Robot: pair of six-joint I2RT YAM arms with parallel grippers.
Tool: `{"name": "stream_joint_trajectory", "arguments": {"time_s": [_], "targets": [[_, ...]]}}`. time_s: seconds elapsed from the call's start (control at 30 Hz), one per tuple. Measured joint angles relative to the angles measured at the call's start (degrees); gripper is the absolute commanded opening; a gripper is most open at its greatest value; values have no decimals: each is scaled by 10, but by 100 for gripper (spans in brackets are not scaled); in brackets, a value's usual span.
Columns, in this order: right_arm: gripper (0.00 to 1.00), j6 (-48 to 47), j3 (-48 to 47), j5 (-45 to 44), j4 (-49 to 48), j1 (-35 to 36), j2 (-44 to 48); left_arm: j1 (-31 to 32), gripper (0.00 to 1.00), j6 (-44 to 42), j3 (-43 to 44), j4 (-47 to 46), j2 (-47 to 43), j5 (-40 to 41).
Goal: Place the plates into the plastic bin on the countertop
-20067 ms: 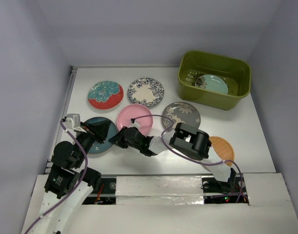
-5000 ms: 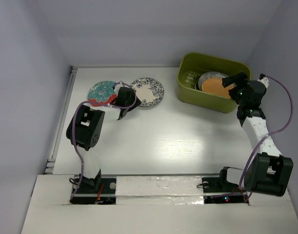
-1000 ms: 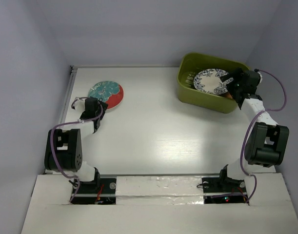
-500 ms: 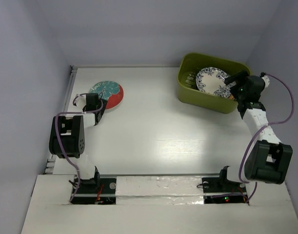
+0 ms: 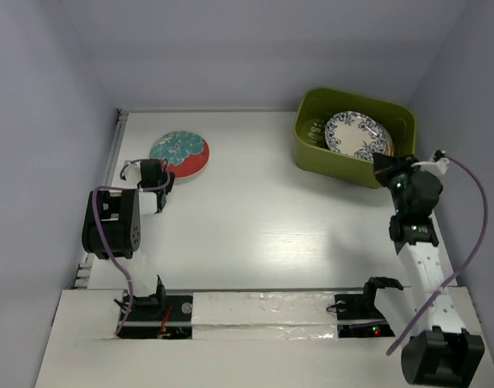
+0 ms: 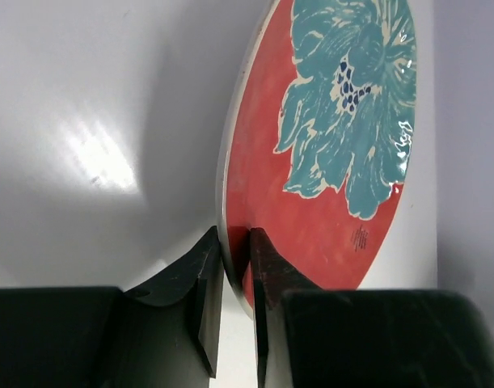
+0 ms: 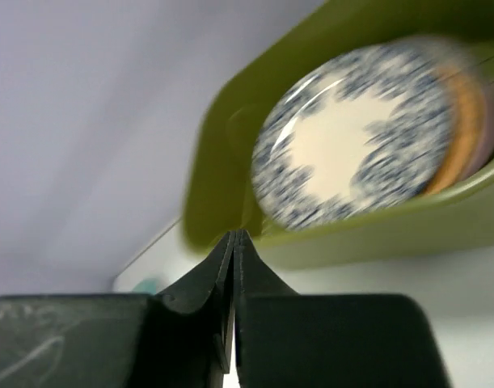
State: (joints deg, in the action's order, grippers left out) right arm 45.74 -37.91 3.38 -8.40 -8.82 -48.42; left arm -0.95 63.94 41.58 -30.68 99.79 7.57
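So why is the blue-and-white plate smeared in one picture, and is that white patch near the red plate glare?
Right wrist view: the blue-and-white plate and plastic bin are smeared, likely motion blur. Left wrist view: sharp; the white patch is light reflected off the countertop, beside the glossy red floral plate. Top view: even light, soft sheen mid-countertop.

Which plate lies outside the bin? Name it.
The red-teal floral plate, pinched by the left gripper; the white-blue plate and those beneath sit in the bin.
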Motion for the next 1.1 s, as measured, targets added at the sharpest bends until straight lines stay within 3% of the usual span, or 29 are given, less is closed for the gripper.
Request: {"name": "stream_joint_trajectory", "arguments": {"time_s": [0.13, 0.2, 0.23, 0.33, 0.43, 0.6, 0.8, 1.1], "targets": [[3, 8, 50, 20, -32, 115, 48, 0, 0, -1, -69, -43, -42, -21], [22, 16, 63, 26, -63, 180, 38, 1, 0, -7, -105, -56, -77, -35], [45, 21, 73, 28, -84, 212, 27, 1, 0, -10, -123, -62, -97, -45], [77, 36, 98, 24, -132, 294, -25, 1, 0, -18, -169, -78, -154, -75], [94, 47, 100, 5, -173, 377, -108, 2, 0, -28, -202, -88, -199, -105], [98, 72, 90, -15, -245, 466, -254, 9, 0, -43, -254, -84, -267, -166], [99, 101, 68, -25, -311, 475, -376, 22, 0, -66, -298, -45, -371, -235], [98, 137, 45, -12, -390, 487, -487, 25, 0, -57, -323, -33, -471, -332]]}}
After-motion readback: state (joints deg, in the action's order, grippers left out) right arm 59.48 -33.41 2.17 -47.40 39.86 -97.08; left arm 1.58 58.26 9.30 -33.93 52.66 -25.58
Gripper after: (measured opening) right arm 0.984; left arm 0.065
